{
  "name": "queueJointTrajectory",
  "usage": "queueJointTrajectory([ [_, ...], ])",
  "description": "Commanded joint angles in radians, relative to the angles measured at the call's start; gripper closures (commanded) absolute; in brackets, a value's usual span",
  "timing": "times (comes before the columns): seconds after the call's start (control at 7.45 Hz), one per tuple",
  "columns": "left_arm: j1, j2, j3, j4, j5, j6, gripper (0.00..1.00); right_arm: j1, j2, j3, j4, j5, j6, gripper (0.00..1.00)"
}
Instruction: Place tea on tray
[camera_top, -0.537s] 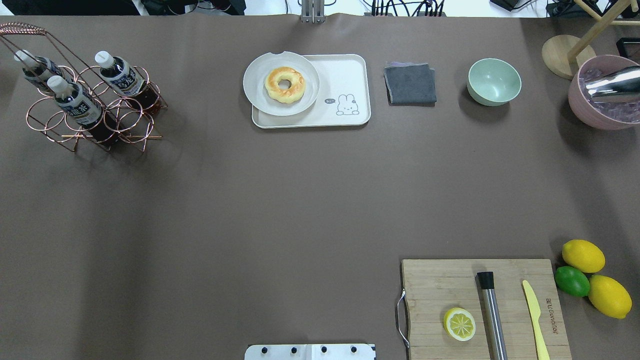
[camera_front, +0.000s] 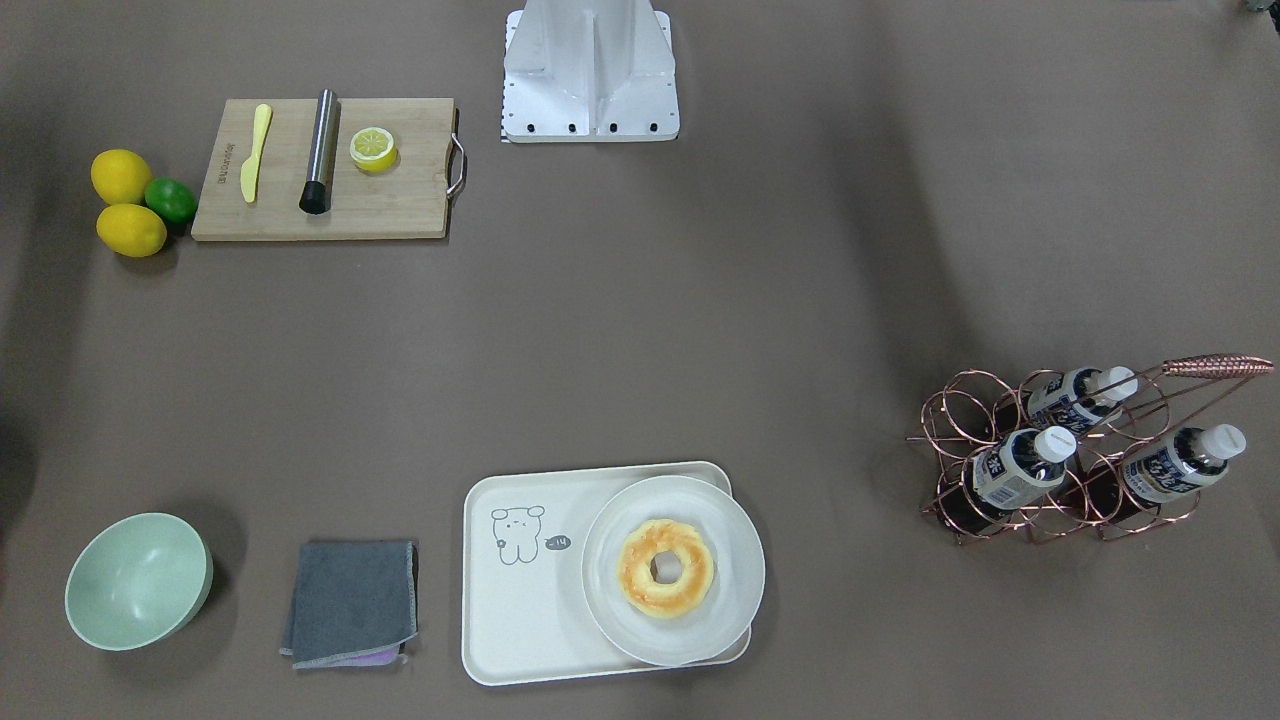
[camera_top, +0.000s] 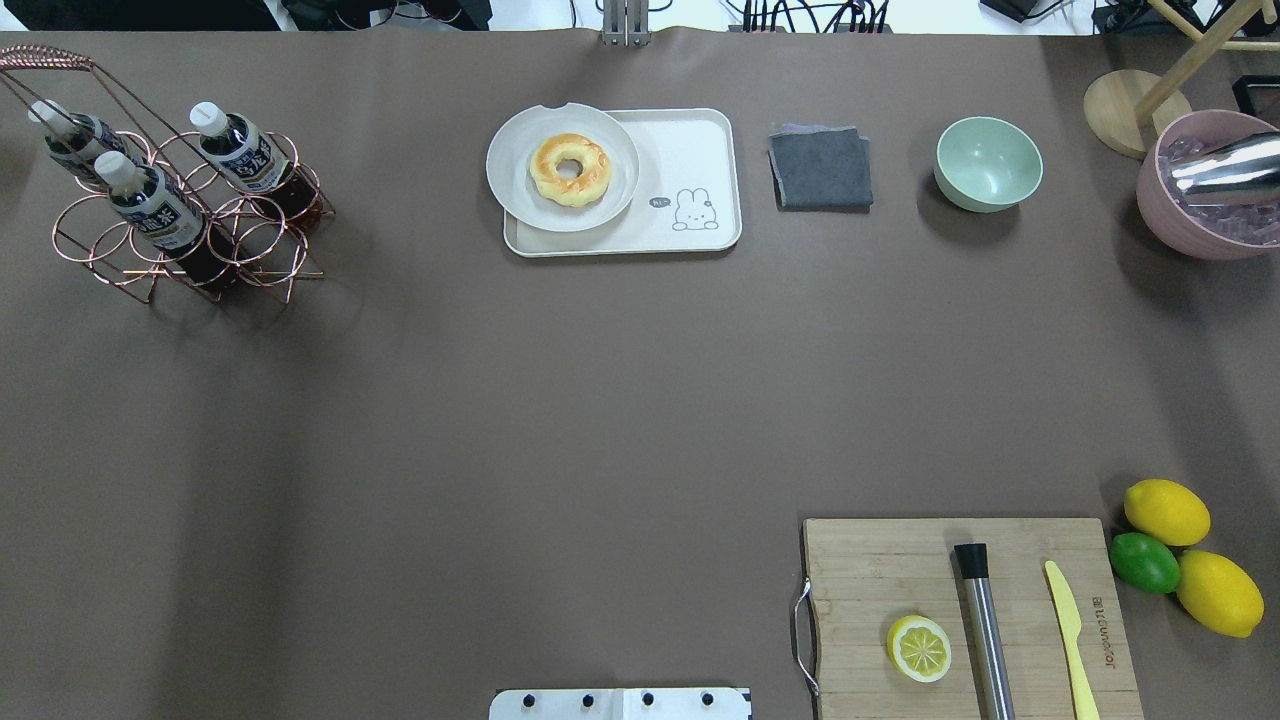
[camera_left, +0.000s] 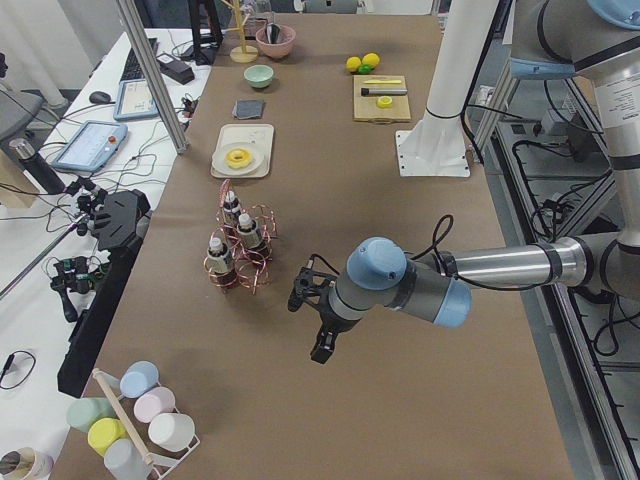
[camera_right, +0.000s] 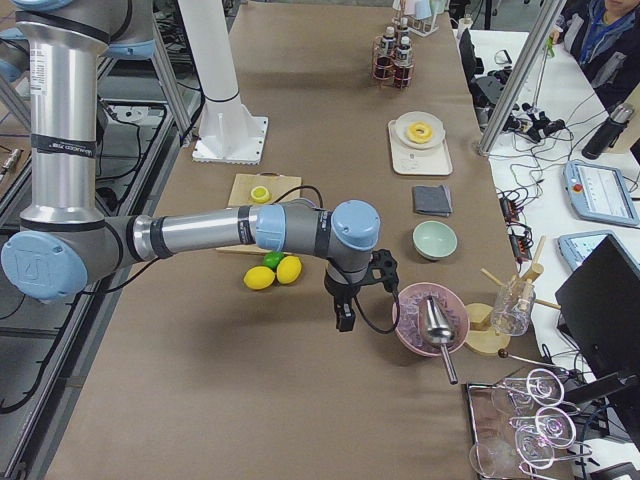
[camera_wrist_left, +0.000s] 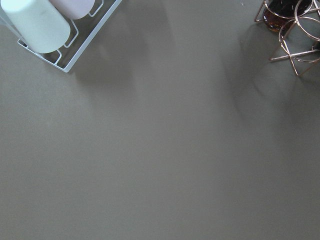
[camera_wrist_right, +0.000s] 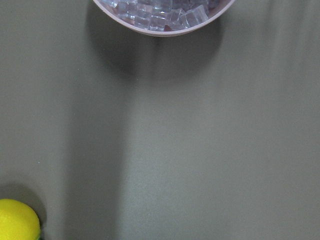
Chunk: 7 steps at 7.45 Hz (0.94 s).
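Pincers first: left gripper and right gripper show only in side views, both wide open. Tray upper middle of overhead view, plate hogging its left half; bare patch by drawing looks like landing spot. Rack upper left holds three; tea nearest tray easiest imo: grab below cap, lift straight up or rack probably drags. Overhead misses both grippers; side views catch them.
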Motion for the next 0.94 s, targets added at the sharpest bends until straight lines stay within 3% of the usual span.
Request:
queueJointTrajectory([
  [0.0,0.065,-0.038,-0.035,0.006,-0.005,-0.111,0.03,0.002,-0.017,0.005,0.003,0.006,-0.001,0.00],
  [0.81,0.093,-0.029,-0.061,-0.002,-0.007,-0.116,0.03,-0.001,-0.018,0.016,0.049,0.004,-0.092,0.00],
])
